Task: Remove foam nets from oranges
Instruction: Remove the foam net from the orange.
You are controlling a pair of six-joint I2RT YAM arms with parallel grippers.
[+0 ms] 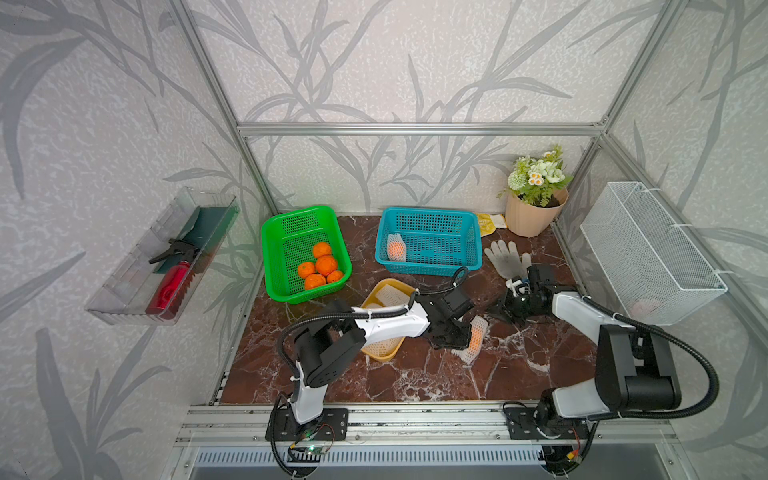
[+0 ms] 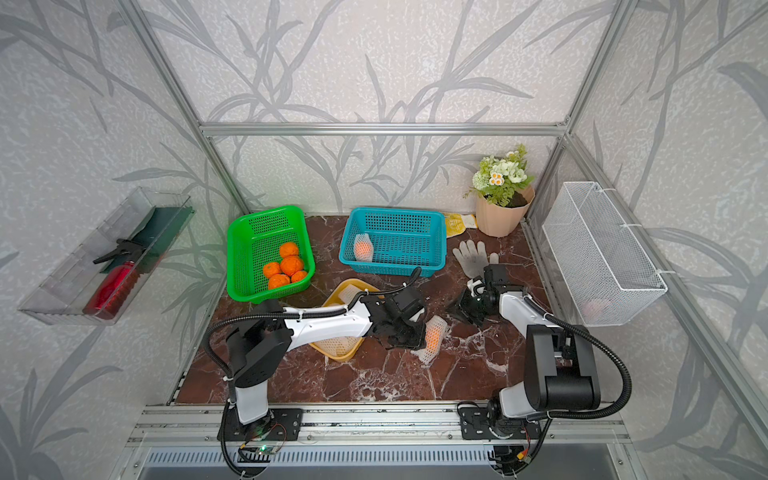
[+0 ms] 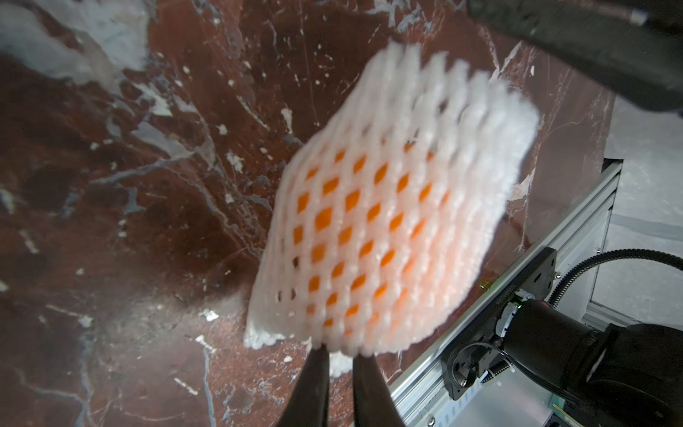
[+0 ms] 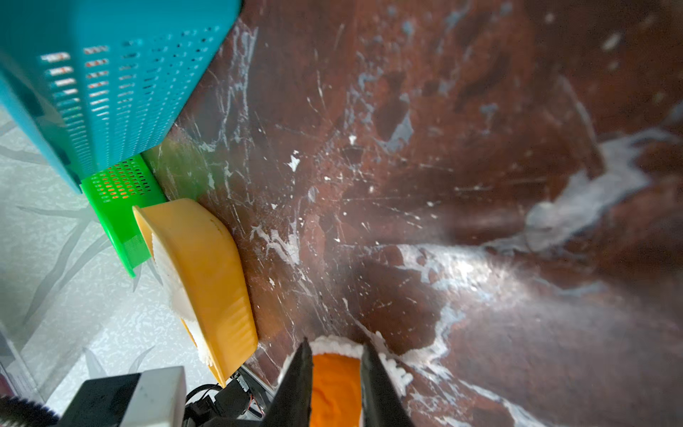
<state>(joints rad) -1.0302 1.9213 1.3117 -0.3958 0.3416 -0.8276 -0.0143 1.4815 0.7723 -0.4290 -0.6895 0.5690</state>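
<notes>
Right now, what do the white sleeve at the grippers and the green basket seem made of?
The sleeve: probably soft foam, matte white, thick fuzzy strands in a diamond mesh over the orange. The green basket: likely moulded plastic, glossy, with even rows of slots.

Oranges (image 1: 320, 266) in left basket (image 1: 291, 216), netted orange (image 1: 396, 248) in right basket (image 1: 428, 212), tray (image 1: 374, 294) before them.

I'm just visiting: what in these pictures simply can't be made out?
- Yellow tray: the left arm crosses it in both top views, so its foam nets cannot be counted.
- White wire basket: a pale lump inside is blurred behind the mesh.
- Right gripper: the right wrist view's edge cuts off the orange between its jaws.
- Yellow packet: print too small to read in the top views.
</notes>
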